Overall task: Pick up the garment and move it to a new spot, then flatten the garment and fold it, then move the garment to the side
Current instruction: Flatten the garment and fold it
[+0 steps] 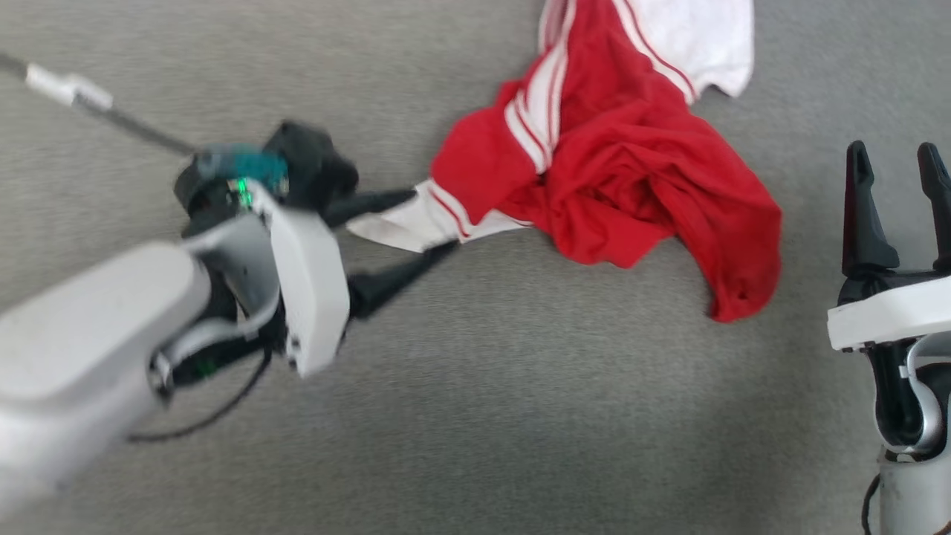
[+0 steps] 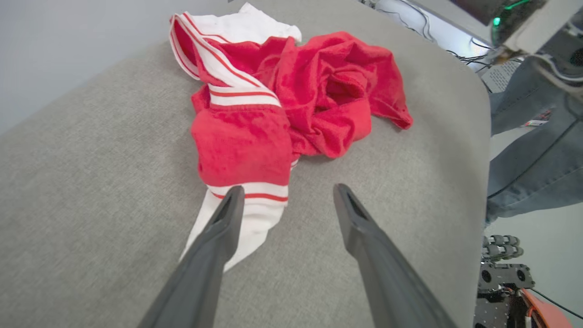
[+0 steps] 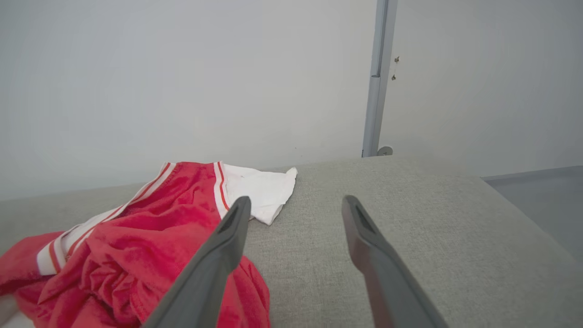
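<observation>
While angled in low from lower left, straddles one white sleeve of garment with left gripper, jaws spread wide. Holds right gripper upright at lower right, jaws apart, well clear. Finds garment crumpled on grey table top, that sleeve pointing at left gripper, long axis unclear.

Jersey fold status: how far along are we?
Done: nothing visible yet; the red jersey lies crumpled on the grey table top. In hand: the left gripper is open at the jersey's white sleeve, jaws not closed on it. The right gripper is open, apart from the cloth. Remaining: grasp, move, flatten, fold, set aside.
</observation>
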